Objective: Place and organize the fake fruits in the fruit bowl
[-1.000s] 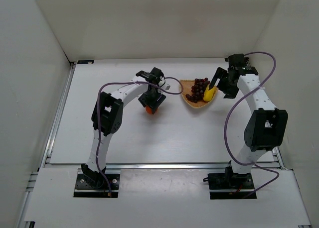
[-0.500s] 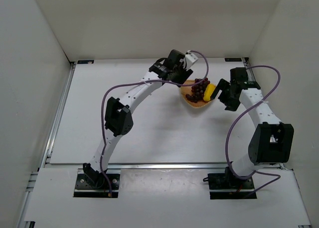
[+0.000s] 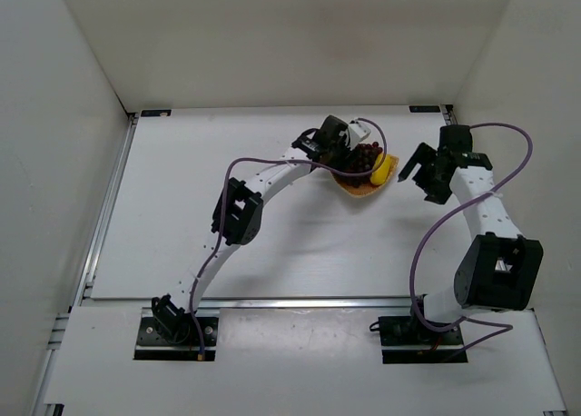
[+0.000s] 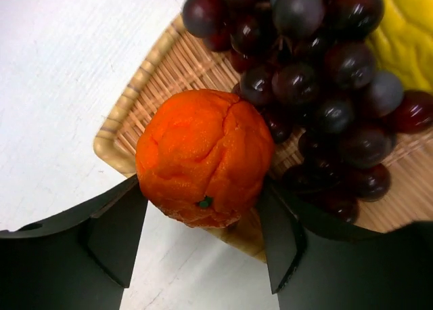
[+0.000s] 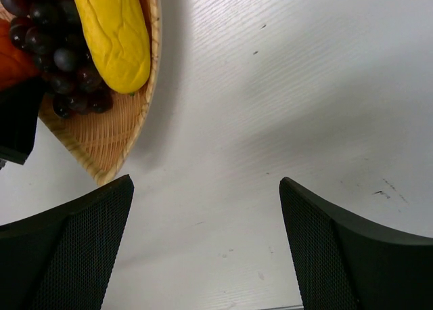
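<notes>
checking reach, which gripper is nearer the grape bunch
Left. The left gripper, holding the orange, is right beside the grape bunch; the right gripper hangs open beside the basket.

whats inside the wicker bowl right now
A grape bunch and a yellow fruit lie in the bowl. The left gripper holds the orange over its rim. The weave beneath the bunch is covered.

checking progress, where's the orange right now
In the left wrist view, the orange is clamped in the left tool, over the basket rim, beside the grapes.
</notes>
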You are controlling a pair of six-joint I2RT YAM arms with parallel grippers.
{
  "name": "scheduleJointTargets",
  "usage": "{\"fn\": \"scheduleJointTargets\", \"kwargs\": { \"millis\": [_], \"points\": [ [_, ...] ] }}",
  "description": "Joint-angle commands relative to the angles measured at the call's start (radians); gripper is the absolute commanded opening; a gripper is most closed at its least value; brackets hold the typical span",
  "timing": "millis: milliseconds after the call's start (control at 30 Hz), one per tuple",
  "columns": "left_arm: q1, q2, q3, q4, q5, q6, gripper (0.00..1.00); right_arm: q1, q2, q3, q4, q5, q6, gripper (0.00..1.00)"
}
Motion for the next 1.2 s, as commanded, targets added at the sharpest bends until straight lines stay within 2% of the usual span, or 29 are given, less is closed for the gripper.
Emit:
{"fn": "scheduleJointTargets", "kwargs": {
  "millis": [0,67,100,333,433,467,567,600,667,700,767,833,867,900,1000,1033,1167],
  "points": [
    [-0.007,-0.092,0.006,0.05,0.04,-0.003,0.75,-0.018,-0.024,0.053,0.012,-0.024,-0.034,0.92],
    [-0.016,-0.114,-0.02,0.05,0.025,-0.003,0.95,-0.018,-0.035,0.062,0.011,-0.024,-0.034,0.92],
    [-0.016,-0.126,-0.02,0.05,0.011,-0.003,1.0,-0.018,-0.046,0.062,0.011,-0.024,-0.043,0.92],
    [-0.039,-0.338,-0.098,0.05,-0.069,0.028,1.0,-0.018,-0.124,0.007,0.002,-0.001,-0.034,0.93],
    [-0.048,-0.474,-0.141,0.041,-0.162,0.037,1.0,-0.028,-0.184,-0.022,-0.018,0.01,-0.023,1.0],
    [-0.048,-0.503,-0.184,0.041,-0.227,0.048,1.0,-0.041,-0.194,-0.033,-0.018,0.01,-0.023,1.0],
    [-0.004,-0.639,-0.304,0.041,-0.298,0.048,1.0,-0.052,-0.24,-0.056,-0.039,-0.024,-0.023,1.0],
    [0.045,-0.675,-0.413,0.029,-0.328,0.027,1.0,-0.061,-0.253,-0.056,-0.048,-0.024,-0.023,1.0],
    [0.106,-0.778,-0.529,0.006,-0.359,-0.003,1.0,-0.061,-0.288,-0.067,-0.071,0.001,-0.012,1.0],
    [0.181,-0.812,-0.633,-0.01,-0.37,-0.047,1.0,-0.061,-0.299,-0.076,-0.082,0.011,-0.012,1.0],
    [0.266,-0.876,-0.722,-0.045,-0.379,-0.096,1.0,-0.061,-0.331,-0.076,-0.094,0.034,-0.012,1.0],
    [0.402,-0.976,-0.842,-0.086,-0.367,-0.153,1.0,-0.071,-0.365,-0.076,-0.128,0.065,-0.023,1.0],
    [0.447,-1.006,-0.879,-0.097,-0.367,-0.167,1.0,-0.071,-0.377,-0.088,-0.128,0.077,-0.023,1.0],
    [0.54,-1.058,-0.914,-0.108,-0.367,-0.177,1.0,-0.071,-0.389,-0.101,-0.14,0.077,-0.023,1.0],
    [0.683,-1.143,-1.016,-0.132,-0.381,-0.227,1.0,-0.071,-0.434,-0.133,-0.14,0.053,-0.014,1.0],
    [0.77,-1.163,-1.054,-0.145,-0.381,-0.249,1.0,-0.071,-0.443,-0.133,-0.14,0.044,-0.014,1.0],
    [0.933,-1.247,-1.157,-0.155,-0.301,-0.291,1.0,-0.071,-0.455,-0.145,-0.14,0.044,0.005,1.0]
  ]
}}
